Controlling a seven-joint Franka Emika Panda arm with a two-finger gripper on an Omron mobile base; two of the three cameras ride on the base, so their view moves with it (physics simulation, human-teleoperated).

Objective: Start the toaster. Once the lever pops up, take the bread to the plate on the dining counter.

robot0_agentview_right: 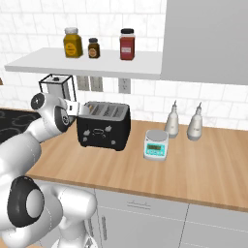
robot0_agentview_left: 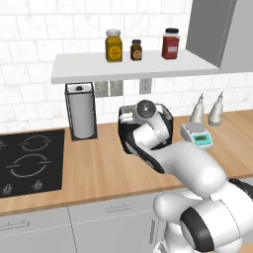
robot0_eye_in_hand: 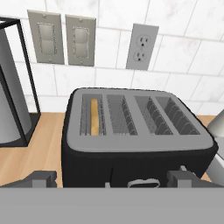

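Observation:
The black toaster [robot0_agentview_right: 104,127] stands on the wall counter against the tiled wall, and my arm covers its middle in the left base view [robot0_agentview_left: 123,127]. Seen from above in the hand view, the toaster [robot0_eye_in_hand: 140,153] has several slots. A tan slice of bread [robot0_eye_in_hand: 94,116] sits down in the leftmost slot. My gripper [robot0_eye_in_hand: 113,179] hovers just in front of and above the toaster's front face, open, its dark tips wide apart with nothing between them. From the right base view the gripper [robot0_agentview_right: 75,109] is at the toaster's upper left corner. The plate and the dining counter are out of view.
A wire-framed paper towel roll [robot0_agentview_left: 81,116] stands left of the toaster, with a black cooktop [robot0_agentview_left: 29,160] further left. A small scale [robot0_agentview_left: 197,136] and two bottles [robot0_agentview_left: 200,108] stand to the right. A shelf [robot0_agentview_left: 133,69] with jars hangs overhead. Wall outlets [robot0_eye_in_hand: 141,46] sit behind.

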